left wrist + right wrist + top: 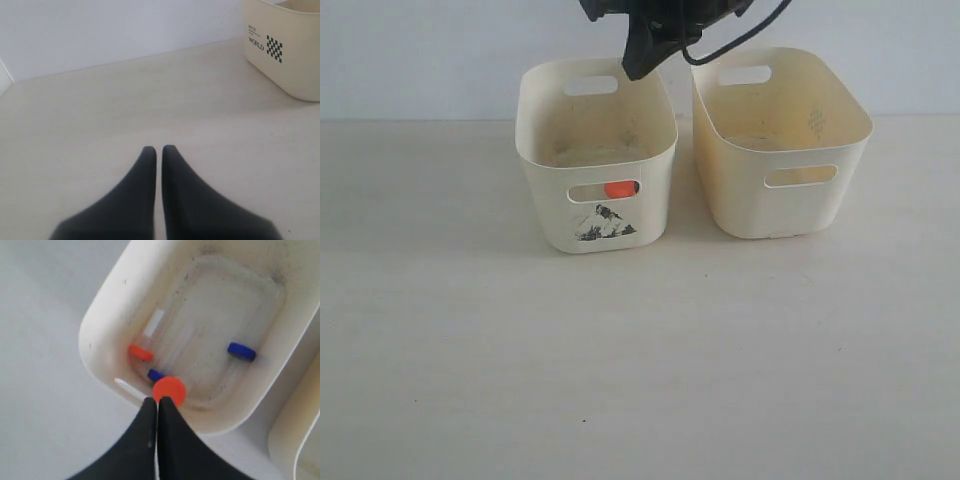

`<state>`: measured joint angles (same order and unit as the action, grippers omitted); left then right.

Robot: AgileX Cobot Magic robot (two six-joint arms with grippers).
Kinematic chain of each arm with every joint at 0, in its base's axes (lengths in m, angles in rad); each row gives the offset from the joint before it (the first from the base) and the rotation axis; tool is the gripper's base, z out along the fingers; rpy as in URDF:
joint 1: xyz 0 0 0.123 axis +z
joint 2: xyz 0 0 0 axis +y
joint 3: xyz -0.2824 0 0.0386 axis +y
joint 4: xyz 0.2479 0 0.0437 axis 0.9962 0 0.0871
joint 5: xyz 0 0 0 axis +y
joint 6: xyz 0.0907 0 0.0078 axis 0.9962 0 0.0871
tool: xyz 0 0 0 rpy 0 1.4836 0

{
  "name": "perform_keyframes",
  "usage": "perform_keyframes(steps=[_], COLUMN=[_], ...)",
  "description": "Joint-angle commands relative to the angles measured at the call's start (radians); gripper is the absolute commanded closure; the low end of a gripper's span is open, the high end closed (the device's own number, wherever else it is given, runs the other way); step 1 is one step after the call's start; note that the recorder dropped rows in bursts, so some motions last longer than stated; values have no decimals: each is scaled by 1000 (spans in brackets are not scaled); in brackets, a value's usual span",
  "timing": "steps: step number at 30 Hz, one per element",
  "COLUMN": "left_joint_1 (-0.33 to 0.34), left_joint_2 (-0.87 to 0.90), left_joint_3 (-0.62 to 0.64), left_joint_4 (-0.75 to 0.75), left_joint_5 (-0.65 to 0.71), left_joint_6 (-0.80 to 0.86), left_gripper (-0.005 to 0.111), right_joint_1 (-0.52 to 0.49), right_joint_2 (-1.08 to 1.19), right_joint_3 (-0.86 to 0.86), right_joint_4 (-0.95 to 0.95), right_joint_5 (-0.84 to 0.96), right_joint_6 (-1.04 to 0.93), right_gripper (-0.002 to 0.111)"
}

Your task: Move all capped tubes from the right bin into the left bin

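The pale left bin (548,165) with the dark mark stands beside the yellower right bin (740,195). My right gripper (642,66) hangs over the left bin's back rim. In the right wrist view it (158,400) is shut, with a round orange cap (169,391) right at its tips; the tube's body is hidden. Below, inside the left bin (100,332), lie an orange-capped tube (142,351) and two dark blue caps (241,351) (155,374). An orange cap (619,189) shows through the front slot. My left gripper (159,148) is shut and holds nothing.
The left gripper hovers low over bare table, with a pale tub printed "WORLD" and a checker patch (285,55) ahead of it. The right bin's rim (295,440) lies close beside the left bin. A black cable (730,45) hangs over the right bin.
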<state>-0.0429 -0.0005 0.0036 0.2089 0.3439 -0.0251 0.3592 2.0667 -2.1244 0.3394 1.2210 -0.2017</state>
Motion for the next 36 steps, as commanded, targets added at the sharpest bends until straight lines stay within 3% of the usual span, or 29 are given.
perform_keyframes(steps=[1,10,36], left_joint_1=[-1,-1,-1], left_joint_2=[0,0,0], left_joint_3=[-4,-4,-4], left_joint_4=[-3,-3,-3], left_joint_5=[-4,-4,-4], left_joint_6=[-10,-10,-10], left_gripper=[102,102,102], right_joint_1=[-1,-1,-1], right_joint_2=[-149,-428,-477], right_joint_3=[220,563,567], right_joint_4=[-10,1,7], right_joint_5=[0,-16,-110], right_joint_6=[-29,-12,-13], right_gripper=[108,108,108])
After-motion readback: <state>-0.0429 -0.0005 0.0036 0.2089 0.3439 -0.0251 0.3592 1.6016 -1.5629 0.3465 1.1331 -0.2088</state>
